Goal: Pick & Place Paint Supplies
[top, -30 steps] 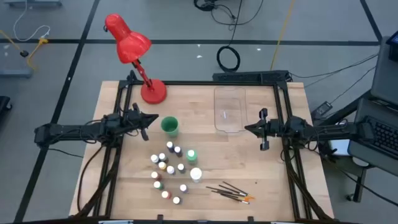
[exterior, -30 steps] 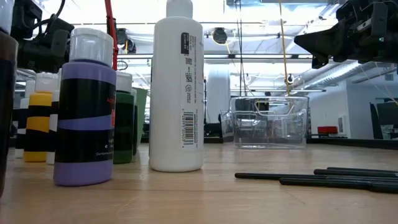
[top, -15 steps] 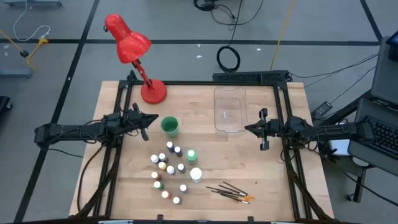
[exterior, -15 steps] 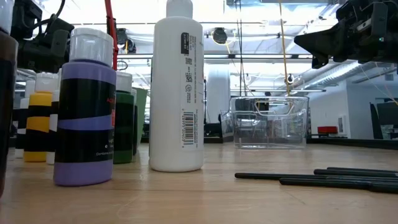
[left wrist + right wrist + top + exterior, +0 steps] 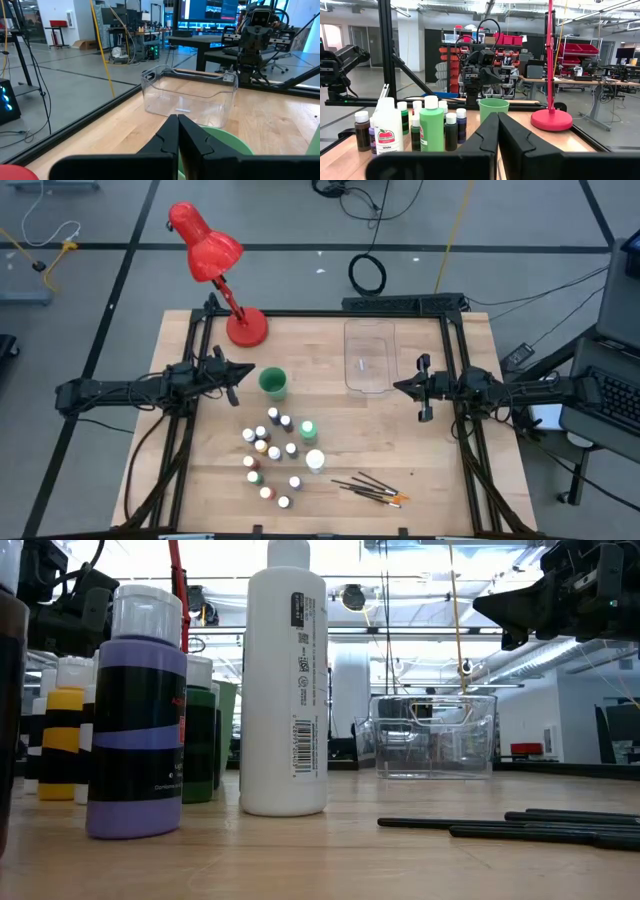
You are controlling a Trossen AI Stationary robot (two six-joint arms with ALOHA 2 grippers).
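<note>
About a dozen tiny plastic paint bottles with white caps [image 5: 268,452] stand upright in a loose cluster on the front middle part of the pale wooden worktop [image 5: 200,470]. Their bodies are round and smooth, in purple, yellow, brown, dark green and other colours. At the right edge of the cluster stand two larger bottles: a green plastic bottle with a white cap [image 5: 308,428] and, just in front of it, a tall white plastic bottle with a printed label [image 5: 286,680]. Several thin dark paintbrushes [image 5: 372,489] lie flat on the wood near the front, right of the bottles; at least one has an orange tip.

The left gripper [image 5: 238,374] hangs at the left side, just beside a round green cup [image 5: 273,383]; its two dark fingers [image 5: 169,136] are pressed together and hold nothing. The right gripper [image 5: 405,387] hangs at the right side, near a clear rectangular plastic bin with rounded corners [image 5: 367,356]; its fingers [image 5: 490,131] are also closed together and empty. Both grippers are well apart from the bottles and the brushes, which lie between them and nearer the front edge.

The worktop shows a light wood grain and has a black metal frame. A glossy red desk lamp with a round base [image 5: 228,285] stands at the back left corner. Around it is a grey floor with cables, and the room behind has shelves, desks and screens.
</note>
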